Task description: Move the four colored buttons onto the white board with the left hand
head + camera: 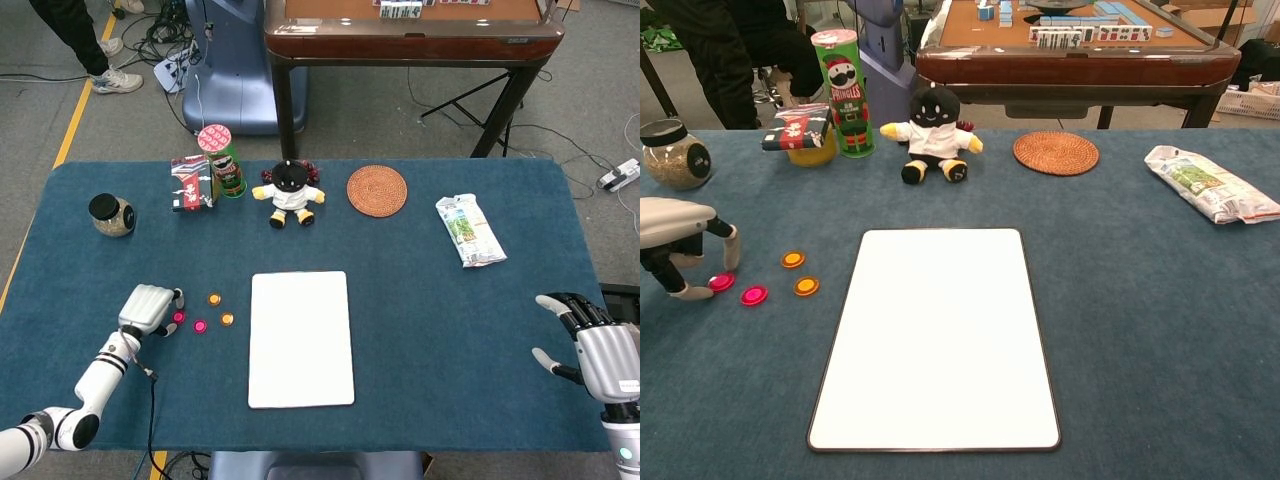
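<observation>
Buttons, four small round plastic ones, lie on the blue felt table [1160, 330] just left of the white rectangular board [940, 340], none of them on it. The two orange buttons are nearer the board: one [792, 259] further back, one [806, 286] closer to the front. The two magenta buttons are further left; one [754, 295] lies apart from the hand, and the other [721, 282] sits under the left hand [675, 245], between a fingertip and the thumb tip, which look to be touching it. That hand is arched over the felt with fingertips down; whether it truly pinches the button I cannot tell.

The right hand [590, 345] hangs at the table's right edge, well apart from the board, fingers spread and holding nothing.

Along the back stand a glass jar with a black lid [673, 155], a green Pringles can [843, 92], a small patterned box [798, 128], a black-headed plush doll [933, 122], a round woven coaster [1056, 152] and a sealed snack packet [1210, 184].
</observation>
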{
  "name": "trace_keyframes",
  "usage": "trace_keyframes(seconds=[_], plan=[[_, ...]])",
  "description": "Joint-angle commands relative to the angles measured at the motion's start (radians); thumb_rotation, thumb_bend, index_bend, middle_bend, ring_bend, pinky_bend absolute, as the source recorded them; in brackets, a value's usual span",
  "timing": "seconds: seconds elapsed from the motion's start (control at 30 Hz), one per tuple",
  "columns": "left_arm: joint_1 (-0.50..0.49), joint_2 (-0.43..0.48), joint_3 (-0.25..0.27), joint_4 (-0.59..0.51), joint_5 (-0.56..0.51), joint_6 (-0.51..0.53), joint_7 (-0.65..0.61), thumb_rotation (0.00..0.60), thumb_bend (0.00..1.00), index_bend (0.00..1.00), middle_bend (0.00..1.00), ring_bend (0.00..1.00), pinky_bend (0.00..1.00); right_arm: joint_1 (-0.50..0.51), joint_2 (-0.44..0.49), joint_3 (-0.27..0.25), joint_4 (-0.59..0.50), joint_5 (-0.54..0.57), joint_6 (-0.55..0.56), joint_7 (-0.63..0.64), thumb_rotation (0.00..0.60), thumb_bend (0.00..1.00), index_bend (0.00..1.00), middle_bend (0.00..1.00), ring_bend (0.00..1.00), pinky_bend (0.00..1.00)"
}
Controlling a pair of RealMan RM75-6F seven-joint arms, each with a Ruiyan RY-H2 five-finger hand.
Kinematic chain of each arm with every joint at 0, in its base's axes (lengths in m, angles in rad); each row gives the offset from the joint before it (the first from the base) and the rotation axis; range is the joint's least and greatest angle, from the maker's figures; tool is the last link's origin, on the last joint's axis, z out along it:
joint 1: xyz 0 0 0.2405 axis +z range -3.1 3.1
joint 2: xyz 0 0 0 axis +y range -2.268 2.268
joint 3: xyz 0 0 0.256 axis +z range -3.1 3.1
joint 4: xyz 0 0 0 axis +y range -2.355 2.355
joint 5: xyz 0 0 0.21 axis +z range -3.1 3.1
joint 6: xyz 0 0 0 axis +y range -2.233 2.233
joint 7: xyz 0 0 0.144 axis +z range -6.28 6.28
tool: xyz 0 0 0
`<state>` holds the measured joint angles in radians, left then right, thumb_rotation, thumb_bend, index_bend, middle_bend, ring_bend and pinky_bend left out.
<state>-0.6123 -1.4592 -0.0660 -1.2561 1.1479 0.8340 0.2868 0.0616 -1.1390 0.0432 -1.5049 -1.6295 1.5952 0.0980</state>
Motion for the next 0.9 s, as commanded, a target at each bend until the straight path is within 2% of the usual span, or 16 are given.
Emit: trace_keyframes(seconds=[0.03, 0.3, 0.9], plan=[[-0.003, -0.003, -0.002, 0.003, -0.006, -0.003, 0.005, 0.6, 0.28, 0.55, 1.0, 1.0, 1.0, 0.0, 0.0, 0.0, 0.0, 0.0, 0.0, 0.0, 0.6, 0.0, 0.25, 0.26, 0.2, 0.35], [-0.006, -0.004, 0.0, 0.002, -0.023, -0.01, 0.015, 0.6, 0.32, 0.56, 1.0, 1.0, 1.0, 0.0, 0.002, 0.001, 0.0, 0.003, -0.001, 0.003, 0.6, 0.0, 0.25, 0.26, 0.2, 0.35], [-0.009, 0.01, -0.002, -0.028, -0.022, 0.008, 0.02, 0.6, 0.32, 0.61, 1.0, 1.0, 1.0, 0.0, 0.003, 0.001, -0.002, 0.004, -0.001, 0.003, 0.6, 0.0, 0.25, 0.26, 0.2, 0.35]])
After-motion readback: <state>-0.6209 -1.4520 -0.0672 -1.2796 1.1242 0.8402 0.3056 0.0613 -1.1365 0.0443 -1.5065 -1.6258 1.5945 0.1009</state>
